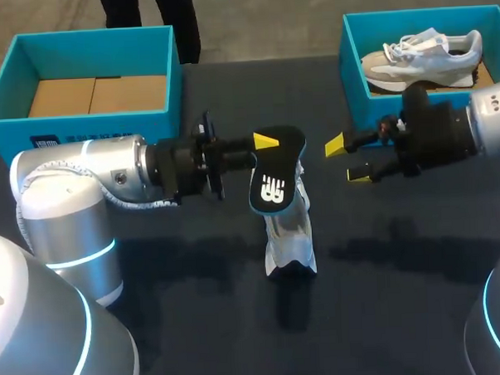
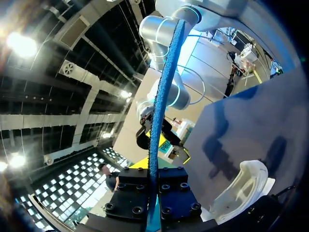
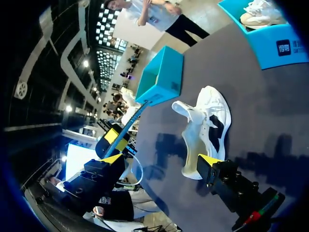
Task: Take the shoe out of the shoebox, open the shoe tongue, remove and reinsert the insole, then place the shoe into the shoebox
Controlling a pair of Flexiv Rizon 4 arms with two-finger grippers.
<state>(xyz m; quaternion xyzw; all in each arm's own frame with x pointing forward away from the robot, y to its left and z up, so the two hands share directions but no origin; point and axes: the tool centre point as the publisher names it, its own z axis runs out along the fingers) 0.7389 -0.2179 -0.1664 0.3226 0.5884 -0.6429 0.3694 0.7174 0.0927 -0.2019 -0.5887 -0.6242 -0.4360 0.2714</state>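
Note:
A white shoe (image 1: 289, 235) lies on the dark table (image 1: 198, 323) at the middle, toe away from me, its tongue pulled up. Just above it my left gripper (image 1: 267, 150) is shut on the black insole (image 1: 276, 176) with a blue rim, held roughly flat. In the left wrist view the insole (image 2: 161, 96) runs straight out from between the fingers, with the shoe (image 2: 241, 186) beside them. My right gripper (image 1: 348, 160) hangs open to the right of the insole, holding nothing. In the right wrist view the shoe (image 3: 205, 128) lies ahead between its spread fingertips (image 3: 207, 159).
An empty teal shoebox (image 1: 87, 58) stands at the back left. A second teal shoebox (image 1: 353, 67) at the back right holds another pale shoe (image 1: 423, 55), right behind my right wrist.

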